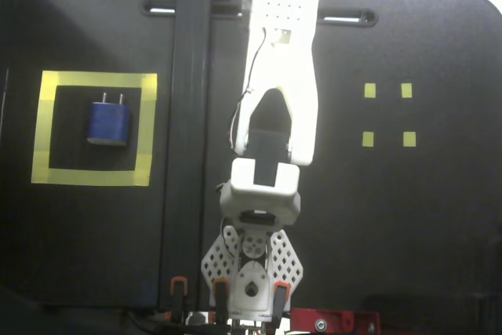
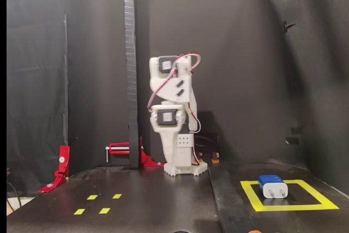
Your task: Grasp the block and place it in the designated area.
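Note:
The block [image 1: 108,121] is dark blue with two pale prongs and lies flat inside the designated area [image 1: 94,81], a wide yellow tape square with a black centre, at the left of a fixed view from above. The block [image 2: 272,185] sits in the designated area [image 2: 289,208] at the lower right of a fixed view from the front. My gripper [image 2: 170,159] hangs point-down in front of the arm's white base, far to the left of the block. It holds nothing, and its fingers read as one narrow taper. From above, the forearm [image 1: 276,76] covers it.
Four small yellow tape squares [image 1: 369,90] mark the right half of the table, also seen low on the left [image 2: 92,196]. A tall black post [image 2: 130,69] stands beside the base. Red clamps [image 2: 60,167] sit at the far left.

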`<control>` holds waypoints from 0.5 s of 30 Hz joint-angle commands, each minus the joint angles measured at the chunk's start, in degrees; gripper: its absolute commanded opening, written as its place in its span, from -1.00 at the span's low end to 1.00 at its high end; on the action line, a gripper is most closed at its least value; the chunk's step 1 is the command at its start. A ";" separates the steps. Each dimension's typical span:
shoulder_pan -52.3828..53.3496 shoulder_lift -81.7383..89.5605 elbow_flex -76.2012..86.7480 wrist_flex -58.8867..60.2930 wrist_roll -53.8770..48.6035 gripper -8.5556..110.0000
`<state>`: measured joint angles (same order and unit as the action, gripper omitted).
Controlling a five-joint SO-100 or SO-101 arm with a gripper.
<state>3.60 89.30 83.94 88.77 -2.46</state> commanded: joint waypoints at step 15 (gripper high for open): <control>0.18 37.97 32.43 -29.18 -0.70 -0.86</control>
<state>4.22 122.17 113.82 63.19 -2.72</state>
